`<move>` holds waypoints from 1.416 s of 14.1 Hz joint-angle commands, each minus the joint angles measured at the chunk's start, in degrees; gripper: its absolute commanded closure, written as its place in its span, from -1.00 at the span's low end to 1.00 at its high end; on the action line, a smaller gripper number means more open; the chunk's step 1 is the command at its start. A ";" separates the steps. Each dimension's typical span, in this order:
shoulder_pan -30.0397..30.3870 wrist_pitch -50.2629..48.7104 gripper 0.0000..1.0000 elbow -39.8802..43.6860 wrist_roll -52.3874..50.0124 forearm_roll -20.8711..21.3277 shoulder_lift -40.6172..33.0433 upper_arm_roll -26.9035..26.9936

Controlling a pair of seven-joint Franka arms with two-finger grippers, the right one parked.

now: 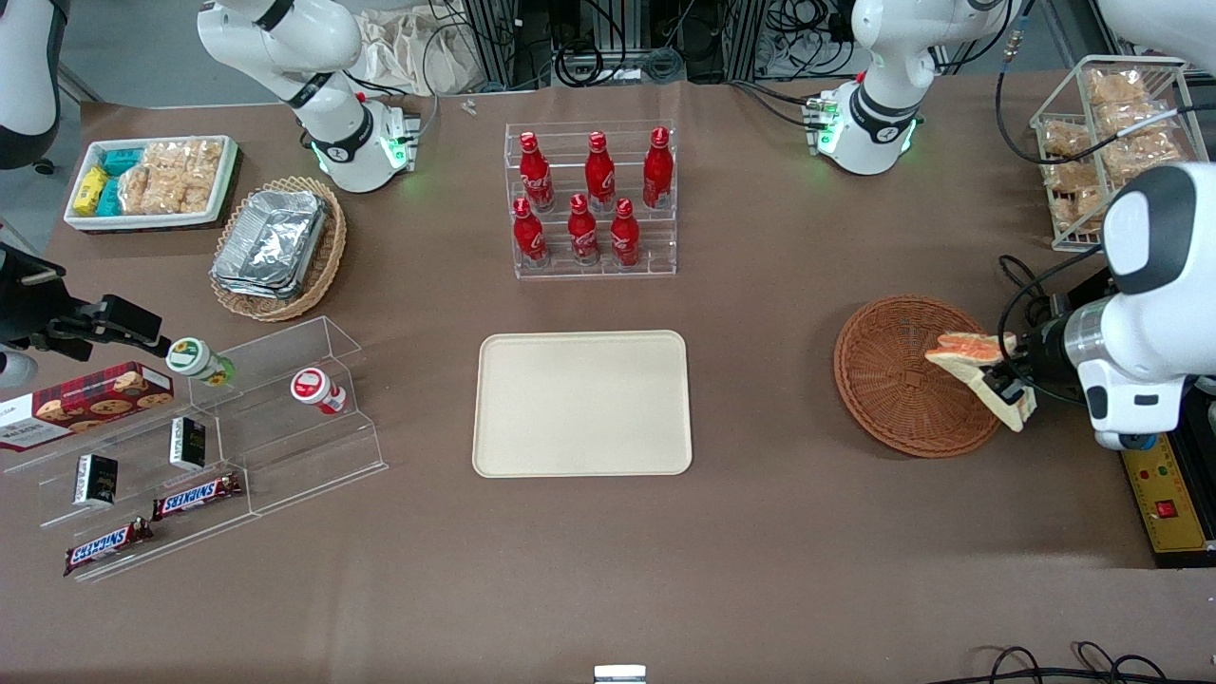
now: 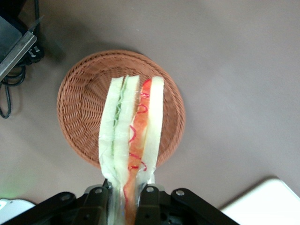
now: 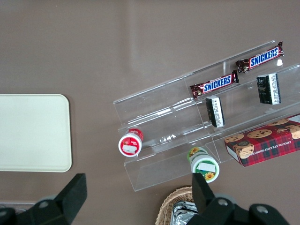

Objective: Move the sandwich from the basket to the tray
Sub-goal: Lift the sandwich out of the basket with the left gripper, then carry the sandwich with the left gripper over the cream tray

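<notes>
Black two-finger gripper (image 2: 125, 197) of left arm: clamped on narrow end of triangular clear-wrapped sandwich (image 2: 131, 140) of pale bread with orange-red and green filling. Sandwich held in the air above round reddish-brown wicker basket (image 1: 893, 380), long body cantilevered out past fingertips. Flat cream-beige plastic tray (image 1: 581, 403) well apart from basket, toward table centre. Likely risks: slick wrap sliding between fingers; soft layers splaying or sagging under sideways travel; release while tilted, landing on rim instead of tray floor.
</notes>
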 commanded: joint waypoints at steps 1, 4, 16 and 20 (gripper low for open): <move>-0.56 -2.89 1.00 4.72 -1.66 -0.01 0.86 -4.78; -0.82 -2.80 1.00 6.92 -0.87 0.17 1.82 -11.63; -19.89 22.14 1.00 6.40 -2.98 12.02 24.22 -18.25; -20.95 23.83 1.00 6.22 -2.36 15.53 28.88 -18.16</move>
